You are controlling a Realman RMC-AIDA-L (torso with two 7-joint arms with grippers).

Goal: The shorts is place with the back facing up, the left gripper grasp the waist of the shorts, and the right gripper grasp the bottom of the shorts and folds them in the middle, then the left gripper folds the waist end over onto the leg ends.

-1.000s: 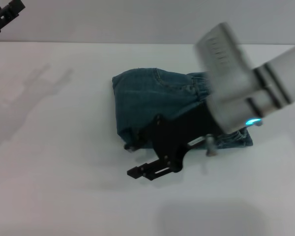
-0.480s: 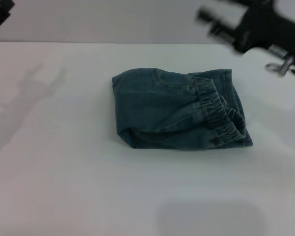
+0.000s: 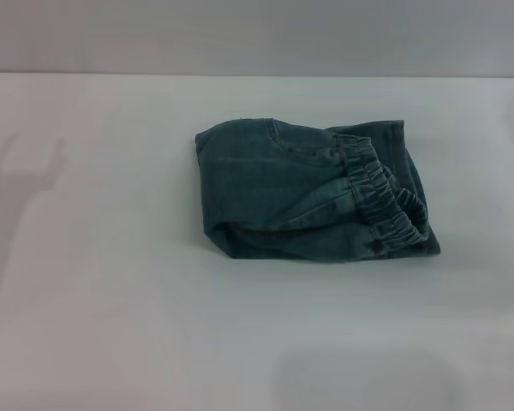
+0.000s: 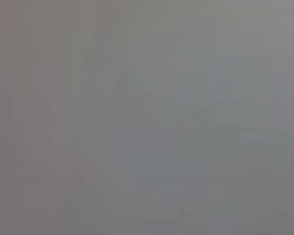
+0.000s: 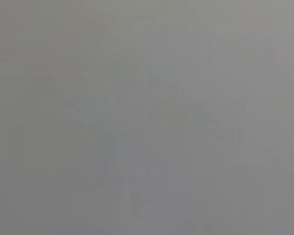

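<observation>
Neither arm shows in the head view. Both wrist views give only blank grey, with no pincer visible.

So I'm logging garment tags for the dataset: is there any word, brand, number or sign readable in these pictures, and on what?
None: no text, label, brand or number shows anywhere.
The folded shorts on the white table show only denim, stitching and the gathered waist.
Both wrist views show plain grey.
</observation>
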